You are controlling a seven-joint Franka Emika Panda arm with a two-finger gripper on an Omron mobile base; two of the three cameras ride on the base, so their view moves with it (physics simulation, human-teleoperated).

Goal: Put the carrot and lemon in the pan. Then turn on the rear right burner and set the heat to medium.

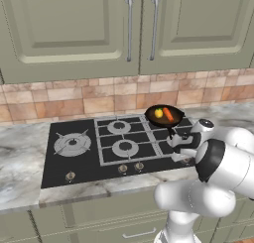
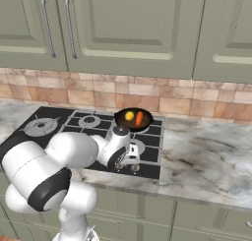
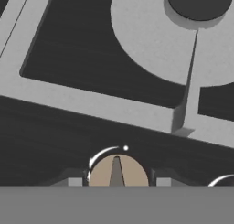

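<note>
The dark pan (image 1: 161, 123) (image 2: 131, 127) sits on the rear right burner, which it hides. Inside it lie the yellow lemon (image 1: 158, 113) (image 2: 129, 116) and the orange carrot (image 1: 169, 114) (image 2: 139, 118). My gripper (image 1: 184, 157) (image 2: 129, 162) (image 3: 118, 182) points down at the stove's front right edge. In the hand view a tan knob (image 3: 118, 172) with a raised pointer stands between the two fingertips (image 3: 74, 182), which are open with a small gap on each side. A white arc and dot curve around the knob's upper left.
The front right burner ring (image 3: 151, 40) with its dark cap (image 3: 199, 3) lies just beyond the knob. More knobs (image 1: 122, 168) line the stove's front. The large star-grate burner (image 1: 72, 144) is at the left. Marble counter (image 2: 206, 156) extends right.
</note>
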